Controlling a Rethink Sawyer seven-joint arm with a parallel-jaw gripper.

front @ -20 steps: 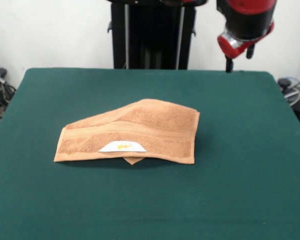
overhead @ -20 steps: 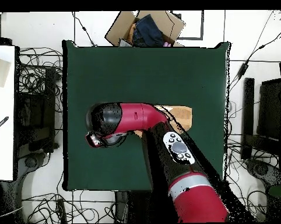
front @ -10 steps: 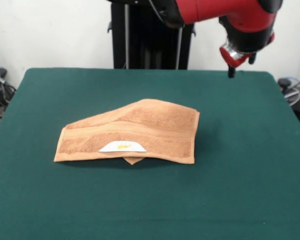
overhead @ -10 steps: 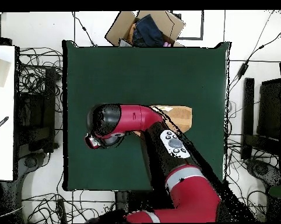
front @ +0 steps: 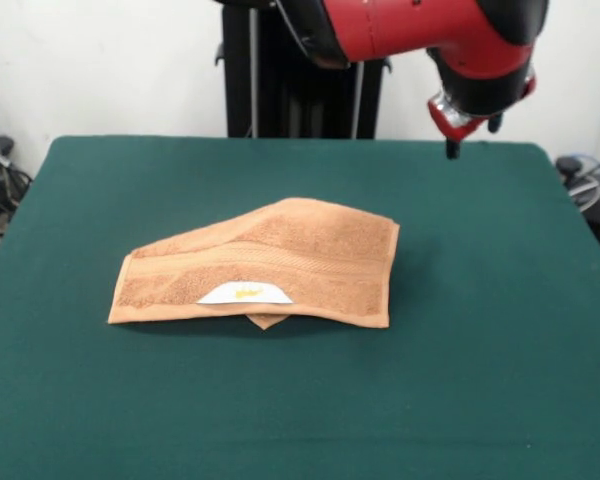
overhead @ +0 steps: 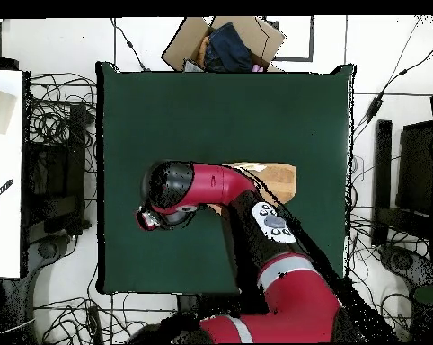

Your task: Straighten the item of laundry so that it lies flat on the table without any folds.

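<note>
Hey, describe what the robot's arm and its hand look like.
The arm is glossy red with rounded black joint sections. In the overhead view a grey oval button panel sits on a black link. The hand ends in two small dark fingers, spread apart, below a red and silver wrist collar.

A cardboard box [overhead: 223, 43] holding dark cloth [overhead: 227, 49] sits well beyond the claw [overhead: 151, 218], past the desk's [overhead: 166, 108] far edge. Cables [overhead: 54, 117] sprawl on the floor either side. A white board [overhead: 3, 171] lies off to its side.
</note>
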